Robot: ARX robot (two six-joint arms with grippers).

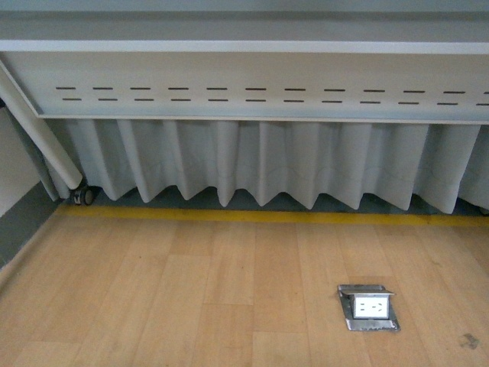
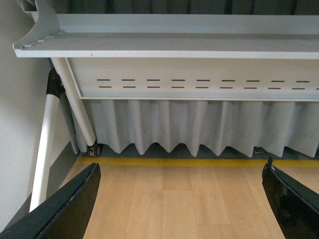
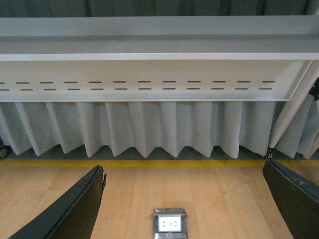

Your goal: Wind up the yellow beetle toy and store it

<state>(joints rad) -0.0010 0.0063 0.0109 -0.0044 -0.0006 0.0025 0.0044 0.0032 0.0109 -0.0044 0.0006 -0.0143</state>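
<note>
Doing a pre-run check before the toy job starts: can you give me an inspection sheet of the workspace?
Surface: light wooden plank floor, yellow stripe along its far edge.
Job's things: yellow beetle toy, nothing seen.
Clutter: nothing seen.
Grippers: left gripper open, empty; right gripper open, empty.
Cables: nothing seen.
Surroundings: square metal floor socket box, lid raised; grey slotted table panel; pleated grey curtain; small caster wheel.

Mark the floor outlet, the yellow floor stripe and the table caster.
floor outlet (image 1: 371, 307), front view, white socket face.
yellow floor stripe (image 1: 252, 216), front view, mid-stripe.
table caster (image 1: 83, 196), front view, wheel.
</note>
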